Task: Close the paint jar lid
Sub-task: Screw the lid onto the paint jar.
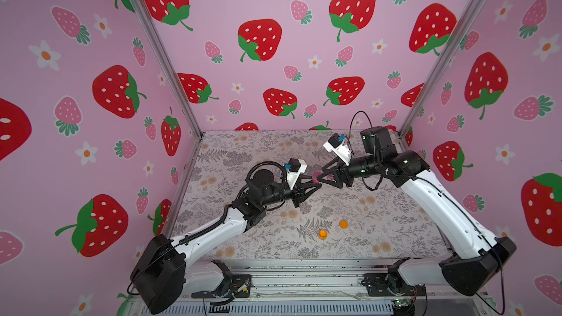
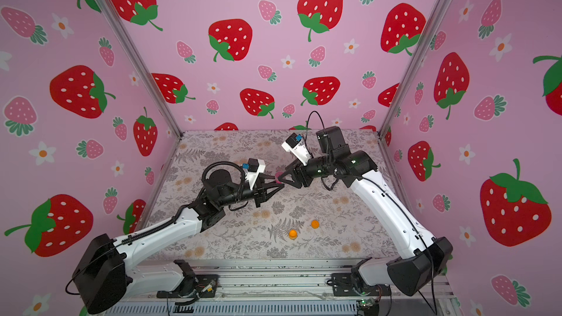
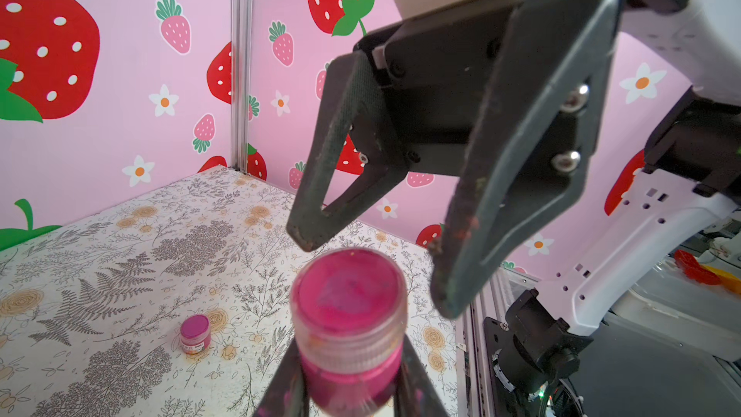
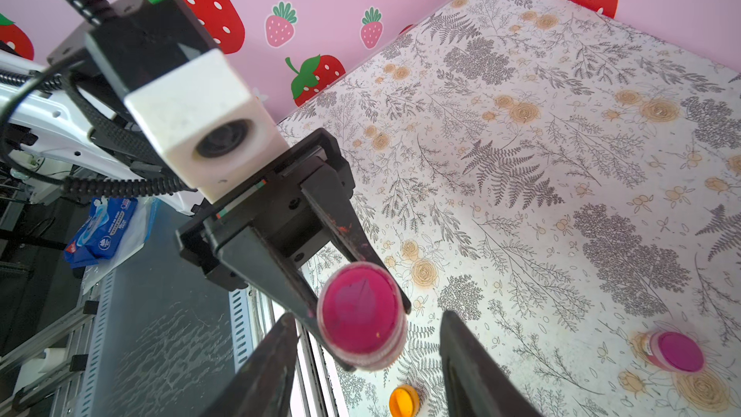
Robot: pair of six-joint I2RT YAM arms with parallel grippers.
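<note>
Left jaws pinch a pink jar (image 3: 349, 314) by its body, off the worktop (image 3: 100, 274). Right jaws are spread and empty, with tips either side of the jar's top; can't tell if they touch. Pink jars: two. The spare jar (image 3: 195, 332) is capped, on the worktop well apart from both jaws. Orange pieces (image 1: 323, 234): two, near each other. Whether the held jar has a lid is hard to make out.

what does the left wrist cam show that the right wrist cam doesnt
Only the left wrist view: the right arm's white link and the whole right gripper, jaws open. Only the right wrist view: a blue wipes pack, an orange object and the left wrist camera. Both: the pink paint jar clamped in the left gripper, and a second pink jar on the table.
</note>
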